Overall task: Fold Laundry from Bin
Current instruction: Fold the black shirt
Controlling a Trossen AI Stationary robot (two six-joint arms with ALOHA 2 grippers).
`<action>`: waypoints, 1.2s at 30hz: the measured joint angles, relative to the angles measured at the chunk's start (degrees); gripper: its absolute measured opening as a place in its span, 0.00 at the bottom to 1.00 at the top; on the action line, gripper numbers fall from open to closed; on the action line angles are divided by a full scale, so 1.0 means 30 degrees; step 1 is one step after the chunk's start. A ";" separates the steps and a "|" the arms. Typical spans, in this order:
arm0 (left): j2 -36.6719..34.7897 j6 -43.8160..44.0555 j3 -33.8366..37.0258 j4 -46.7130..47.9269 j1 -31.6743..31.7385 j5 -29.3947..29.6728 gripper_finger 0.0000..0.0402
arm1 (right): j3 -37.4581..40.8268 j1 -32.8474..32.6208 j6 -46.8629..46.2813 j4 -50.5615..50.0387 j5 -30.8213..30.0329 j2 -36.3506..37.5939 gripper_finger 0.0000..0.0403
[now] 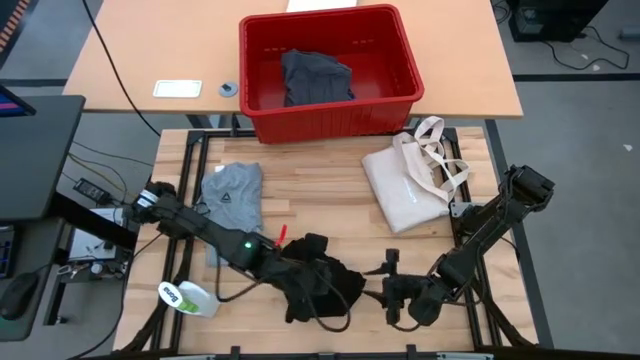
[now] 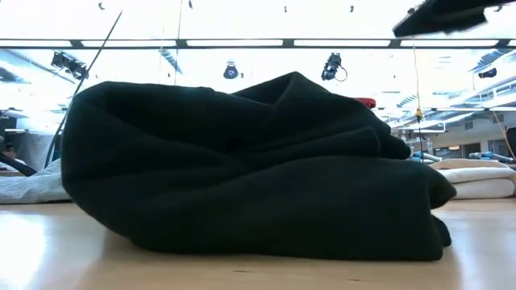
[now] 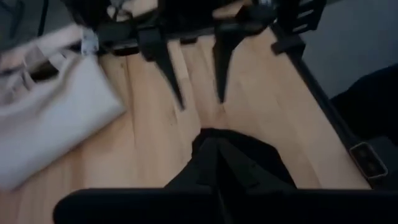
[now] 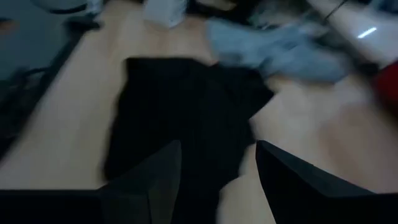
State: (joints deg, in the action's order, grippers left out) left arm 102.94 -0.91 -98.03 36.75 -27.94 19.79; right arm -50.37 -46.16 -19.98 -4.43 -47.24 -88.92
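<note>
The black garment [image 1: 322, 287] lies heaped near the table's front edge, and it fills the low view [image 2: 258, 161]. My left gripper [image 1: 318, 258] reaches in from the left over this heap and is shut. My right gripper [image 1: 390, 283] stands open just right of the heap, its fingers [image 4: 163, 174] pointing at the cloth without touching it. A light grey T-shirt [image 1: 232, 195] lies flat at the left. The red bin [image 1: 400, 75] stands on the far table with a dark grey garment [image 1: 315, 78] in it. My left gripper comes slanting down from the table's left. The heap stays on the table. How many layers of it, if any, are between the shut fingers, I cannot tell.
A cream tote bag [image 1: 408, 190] lies at the table's far right, close behind my right arm. A white and green object [image 1: 185, 297] sits at the front left corner. Bare wood shows between the T-shirt and the tote.
</note>
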 joint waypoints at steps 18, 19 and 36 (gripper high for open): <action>0.0937 0.5907 0.2956 0.0208 -0.0085 0.0642 0.09 | -0.0090 0.3559 0.2820 0.4982 0.5350 -0.4551 0.47; 0.0953 0.6120 0.3010 0.0281 -0.0175 0.0661 0.09 | -0.0122 0.3688 0.2901 0.5194 0.5585 -0.4613 0.43; 0.0953 0.1991 0.5501 -0.6418 -0.3405 0.6982 0.09 | -0.1971 0.4673 0.5265 0.1735 0.7671 -0.2135 0.03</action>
State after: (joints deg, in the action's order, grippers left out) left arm 105.80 5.07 -81.53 17.50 -38.16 40.74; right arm -56.28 -32.14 -4.18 0.78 -24.22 -95.33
